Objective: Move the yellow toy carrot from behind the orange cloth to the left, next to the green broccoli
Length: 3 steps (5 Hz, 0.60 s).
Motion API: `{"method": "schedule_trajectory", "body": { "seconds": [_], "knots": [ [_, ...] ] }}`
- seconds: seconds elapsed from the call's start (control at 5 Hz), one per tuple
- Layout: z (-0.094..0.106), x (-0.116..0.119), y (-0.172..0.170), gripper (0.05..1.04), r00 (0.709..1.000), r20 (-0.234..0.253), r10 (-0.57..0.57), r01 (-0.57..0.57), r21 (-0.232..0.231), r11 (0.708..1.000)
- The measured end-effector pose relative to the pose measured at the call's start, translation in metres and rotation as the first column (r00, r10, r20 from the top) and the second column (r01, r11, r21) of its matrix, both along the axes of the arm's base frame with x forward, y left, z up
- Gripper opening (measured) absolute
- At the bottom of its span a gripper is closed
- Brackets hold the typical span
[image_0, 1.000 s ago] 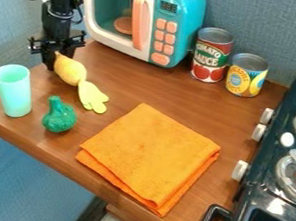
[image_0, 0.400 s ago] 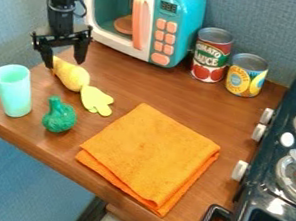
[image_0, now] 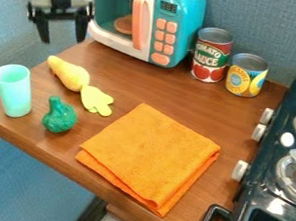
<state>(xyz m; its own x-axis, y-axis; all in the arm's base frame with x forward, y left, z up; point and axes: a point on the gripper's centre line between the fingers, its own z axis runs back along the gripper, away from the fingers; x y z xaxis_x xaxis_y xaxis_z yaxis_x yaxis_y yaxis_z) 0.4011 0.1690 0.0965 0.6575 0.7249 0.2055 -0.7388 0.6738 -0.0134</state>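
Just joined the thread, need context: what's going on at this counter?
The black two-finger gripper is open and empty, above the counter's far left part. Nearest below it lies a yellow, bulb-shaped toy, touching a lime-green, lobed flat piece. A pale green plastic cup and a green toy vegetable stand nearer the front edge, left of a folded orange cloth.

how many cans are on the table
2. The taller red tomato can stands just right of the toy microwave; the shorter yellow can stands to its right, near the stove.
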Motion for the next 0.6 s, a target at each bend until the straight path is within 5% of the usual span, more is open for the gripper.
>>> {"method": "schedule_trajectory", "body": {
  "seconds": [0.2, 0.4, 0.6],
  "knots": [
    [0.015, 0.007, -0.037, 1.001, 0.971, 0.008, -0.240, 0.240, -0.003, 0.971],
    [0.025, 0.004, -0.094, 1.001, 0.870, -0.065, -0.489, 0.492, 0.026, 0.870],
    [0.047, -0.021, -0.138, 1.001, 0.715, -0.059, -0.696, 0.699, 0.031, 0.715]
  ]
}}
